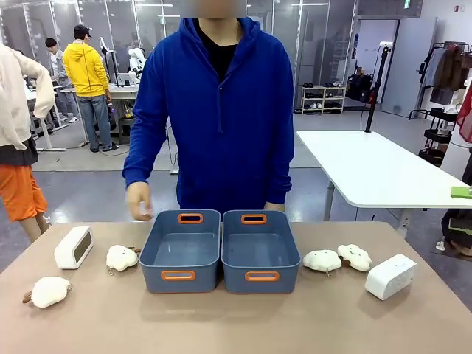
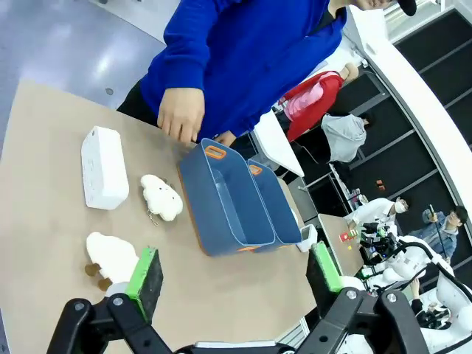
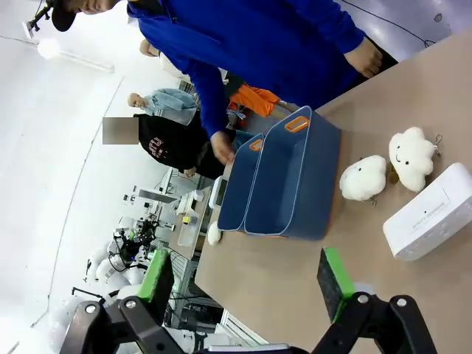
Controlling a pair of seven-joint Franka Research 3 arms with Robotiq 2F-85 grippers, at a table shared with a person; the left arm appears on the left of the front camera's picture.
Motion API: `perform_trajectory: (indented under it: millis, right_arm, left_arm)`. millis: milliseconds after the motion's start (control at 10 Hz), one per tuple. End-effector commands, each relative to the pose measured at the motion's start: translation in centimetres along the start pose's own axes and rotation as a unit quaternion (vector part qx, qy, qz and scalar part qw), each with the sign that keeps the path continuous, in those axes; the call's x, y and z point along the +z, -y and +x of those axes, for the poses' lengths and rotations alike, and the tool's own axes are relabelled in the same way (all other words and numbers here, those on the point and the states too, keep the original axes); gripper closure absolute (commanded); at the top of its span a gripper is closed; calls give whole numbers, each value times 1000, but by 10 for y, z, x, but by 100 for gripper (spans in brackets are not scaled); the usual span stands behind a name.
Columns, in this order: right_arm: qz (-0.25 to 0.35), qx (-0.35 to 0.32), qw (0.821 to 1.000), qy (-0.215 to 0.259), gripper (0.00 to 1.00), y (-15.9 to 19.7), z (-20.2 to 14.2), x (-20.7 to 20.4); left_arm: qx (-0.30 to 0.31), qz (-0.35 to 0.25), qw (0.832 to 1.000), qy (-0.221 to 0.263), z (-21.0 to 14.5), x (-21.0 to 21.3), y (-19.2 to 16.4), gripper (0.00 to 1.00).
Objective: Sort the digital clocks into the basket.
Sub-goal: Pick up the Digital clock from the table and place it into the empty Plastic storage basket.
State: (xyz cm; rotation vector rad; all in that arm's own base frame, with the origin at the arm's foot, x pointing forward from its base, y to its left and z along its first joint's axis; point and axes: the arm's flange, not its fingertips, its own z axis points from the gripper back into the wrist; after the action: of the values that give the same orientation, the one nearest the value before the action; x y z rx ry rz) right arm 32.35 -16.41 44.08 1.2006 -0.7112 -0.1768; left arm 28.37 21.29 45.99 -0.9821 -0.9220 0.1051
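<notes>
Your left gripper (image 2: pixel 236 274) and right gripper (image 3: pixel 247 280) are hanging jaws apart over the tan counter (image 1: pixel 236 324); digital clocks (image 1: pixel 74 247) (image 1: pixel 390 276) are sitting mid-left and mid-right, a white table (image 1: pixel 369 169) upper right.

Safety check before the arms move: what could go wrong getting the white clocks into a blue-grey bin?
Cream fluffy plush toys lie between each white plastic clock and the blue-grey plastic baskets; a carried clock might knock them. The person's hand sits by the left basket's far corner; a reach there could hit it.
</notes>
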Motion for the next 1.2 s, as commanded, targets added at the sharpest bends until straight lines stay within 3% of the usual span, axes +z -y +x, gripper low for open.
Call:
perform_trajectory:
  millis: [0, 1100]
  right_arm:
    - [-6, -1, 1000, -6, 0, -1, 0, -5]
    - [-6, -1, 1000, -6, 0, -1, 0, -5]
  left_arm:
    - [0, -4, 1000, -2, 0, -4, 1, 0]
    - [0, -4, 1000, -2, 0, -4, 1, 0]
